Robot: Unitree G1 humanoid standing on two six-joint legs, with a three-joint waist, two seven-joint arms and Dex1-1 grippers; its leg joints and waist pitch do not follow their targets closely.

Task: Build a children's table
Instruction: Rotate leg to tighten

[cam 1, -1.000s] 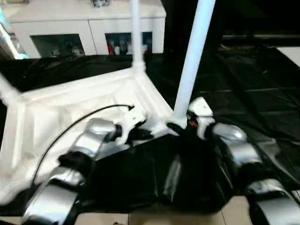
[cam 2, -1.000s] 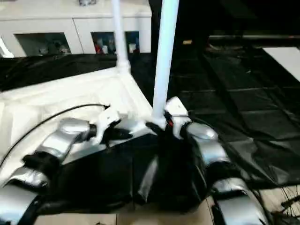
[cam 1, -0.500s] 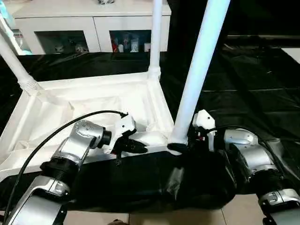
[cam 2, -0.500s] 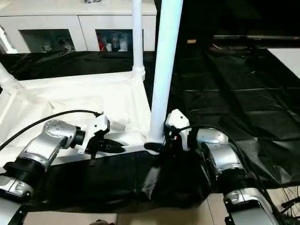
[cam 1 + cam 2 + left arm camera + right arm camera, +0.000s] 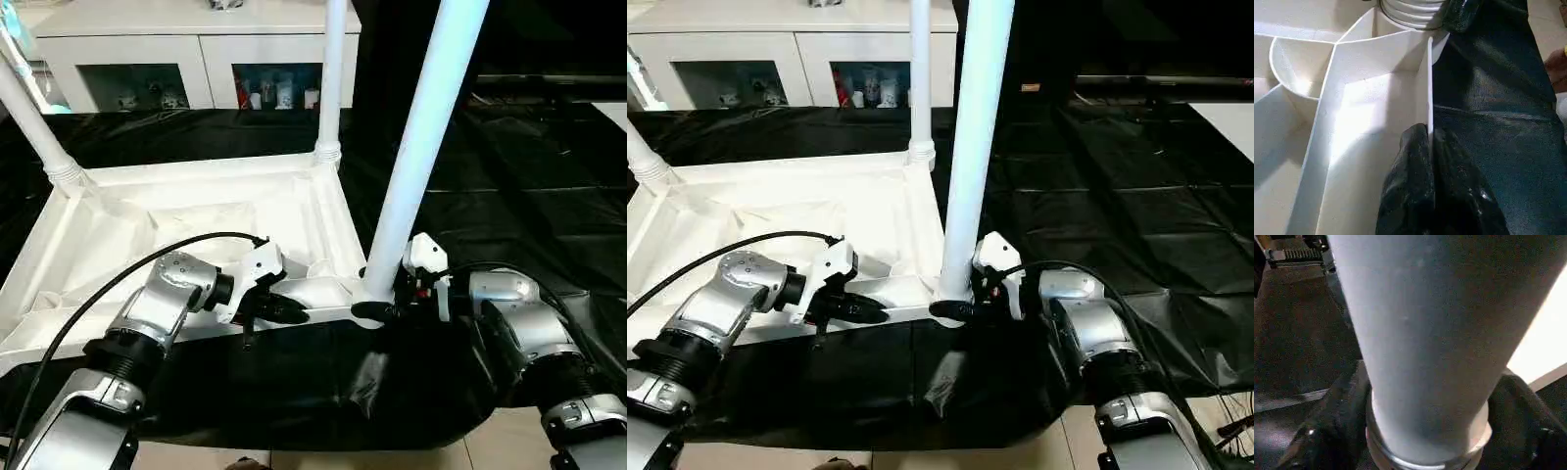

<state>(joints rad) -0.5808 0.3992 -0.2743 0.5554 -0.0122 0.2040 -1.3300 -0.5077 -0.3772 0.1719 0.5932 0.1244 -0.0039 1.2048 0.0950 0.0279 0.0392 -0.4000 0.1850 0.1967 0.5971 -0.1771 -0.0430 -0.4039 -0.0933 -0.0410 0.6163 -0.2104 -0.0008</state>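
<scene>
The white children's table top [image 5: 196, 211] lies upside down on the black-draped work table. Three white legs stand up from its corner sockets: one far left [image 5: 39, 127], one at the back right [image 5: 331, 78], one near right [image 5: 421, 157]. My left gripper [image 5: 294, 311] is shut on the top's near rim [image 5: 1422, 88], one black finger on each side of the thin wall. My right gripper [image 5: 377, 311] is at the base of the near-right leg [image 5: 1420, 333]. Its black fingers [image 5: 1327, 431] press on both sides just above the socket.
A white cabinet [image 5: 196, 59] with open shelves runs along the back. Black sheeting [image 5: 509, 176] covers the work table to the right and hangs over its near edge. A black cable [image 5: 118, 274] arcs over my left forearm. Pale floor [image 5: 294, 455] shows below.
The fingers of my right gripper have closed in on the near-right leg's base. My left gripper keeps its hold on the rim. The head view has shifted and steadied.
</scene>
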